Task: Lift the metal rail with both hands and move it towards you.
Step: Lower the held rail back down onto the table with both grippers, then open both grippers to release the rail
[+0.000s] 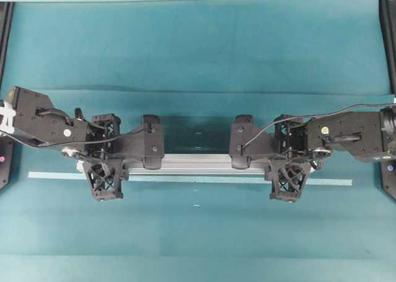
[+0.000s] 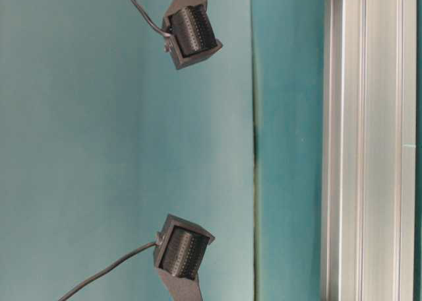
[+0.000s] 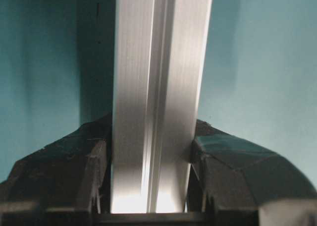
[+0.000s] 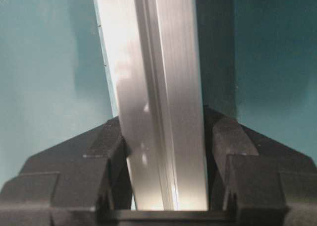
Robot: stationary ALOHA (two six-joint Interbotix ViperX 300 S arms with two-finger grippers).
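Here we saw the metal rail [image 1: 198,163] lying horizontal across the middle of the overhead view, w/ both arms reaching in from the left and right edges. The left gripper [image 1: 105,158] sat near the rail's left end, one lattice finger above the rail in the frame and one below it. The right gripper [image 1: 288,160] sat the same way near the right end.

In the left wrist view the rail [image 3: 157,102] ran straight up the frame between the two black fingers [image 3: 96,171], both pressed against its sides, so the left gripper was pinching the rail. In the right wrist view the rail [image 4: 156,102] leaned a bit toward the upper left of the frame, again w/ a finger [image 4: 111,151] tight on each side, so the right gripper was pinching it too.

A thin pale-green tape strip [image 1: 334,182] lay on the teal table [image 1: 198,47] just below the rail in the overhead frame, approx. parallel to it, its ends sticking out past both grippers.

In the table-level view, which looked turned sideways, the rail [image 2: 369,142] filled the right side as a grooved silver band. Two black boxy cameras [image 2: 191,33] w/ cables showed at the upper and lower centre-left.

Whether the rail was off the table or touching it, we couldn't tell.
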